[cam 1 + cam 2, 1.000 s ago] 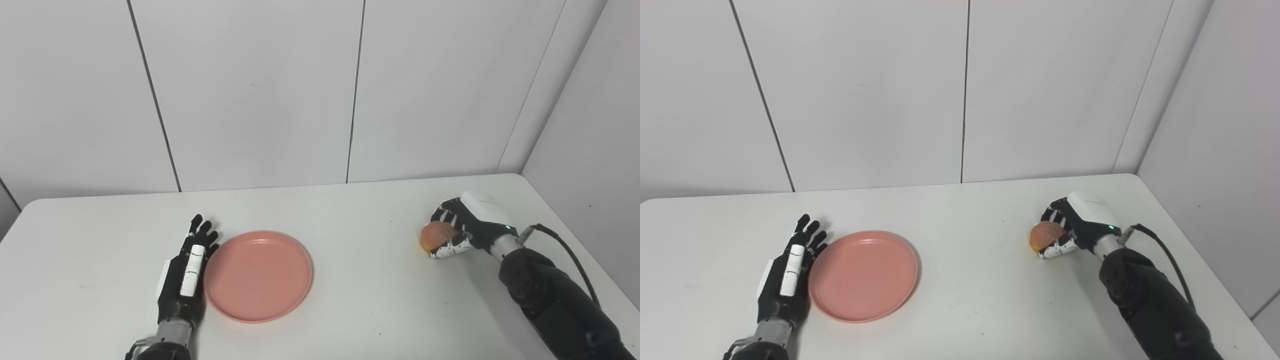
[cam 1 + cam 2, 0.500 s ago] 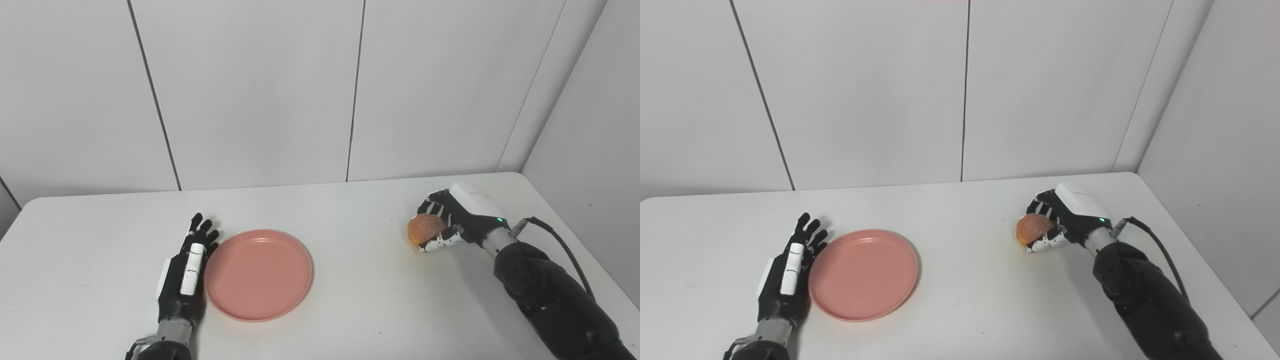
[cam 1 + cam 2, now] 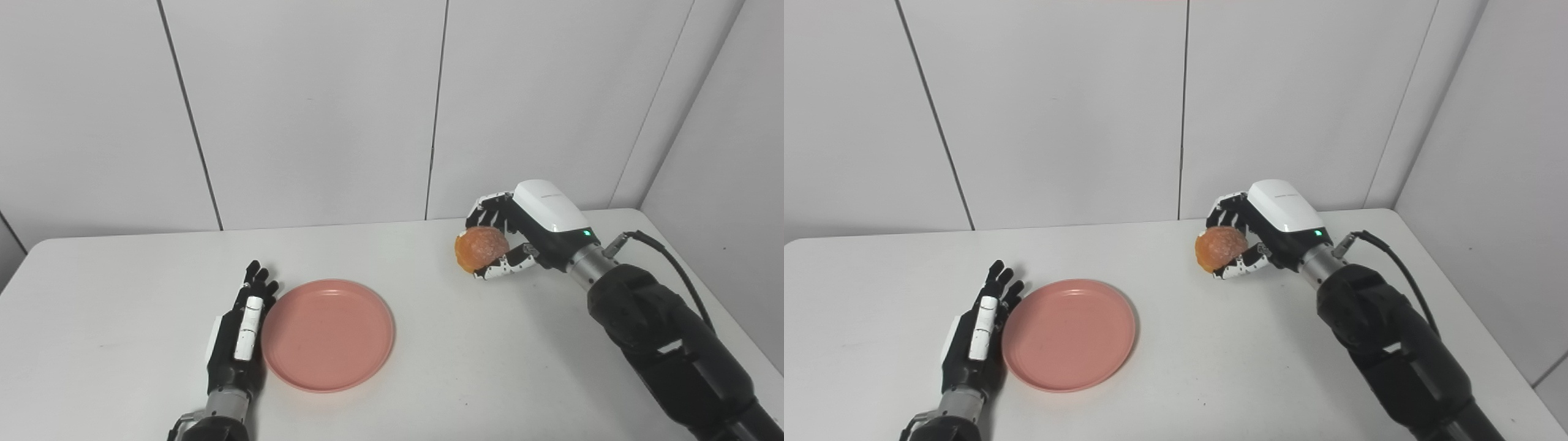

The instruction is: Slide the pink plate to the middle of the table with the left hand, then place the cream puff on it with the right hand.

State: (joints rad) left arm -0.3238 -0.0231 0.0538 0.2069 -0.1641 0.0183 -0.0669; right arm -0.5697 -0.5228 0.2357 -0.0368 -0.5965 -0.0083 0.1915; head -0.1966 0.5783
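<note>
The right hand (image 3: 520, 236), in the right-centre of the frame, is grasping the cream puff (image 3: 481, 248), a round golden-brown ball. Its fingers (image 3: 490, 211) curl over the top of the puff and its thumb (image 3: 505, 269) presses in from below. Hand and puff are raised above the white table (image 3: 122, 318), with the puff well apart from the pink plate (image 3: 327, 334).

The plate lies flat in the lower centre-left of the frame. The left hand (image 3: 242, 334) lies just at its left rim, fingers stretched straight toward the back wall and close together, holding nothing. The edge of the hand seems to touch the rim, though actual contact cannot be confirmed.

The 2 views differ mostly in framing. The left eye view shows the far left end of the table with its rounded corner and a dark sliver of wall at the frame's left edge; in the right eye view that end is cut off. The right eye view places the plate (image 3: 1069, 334) and puff (image 3: 1220, 248) further left and shows more of the grey side wall on the right, plus the table's right edge running down to the lower right corner. Both show the black cable (image 3: 1390, 263) looping from the right wrist and a small green light (image 3: 1318, 232) on the back of that hand.
</note>
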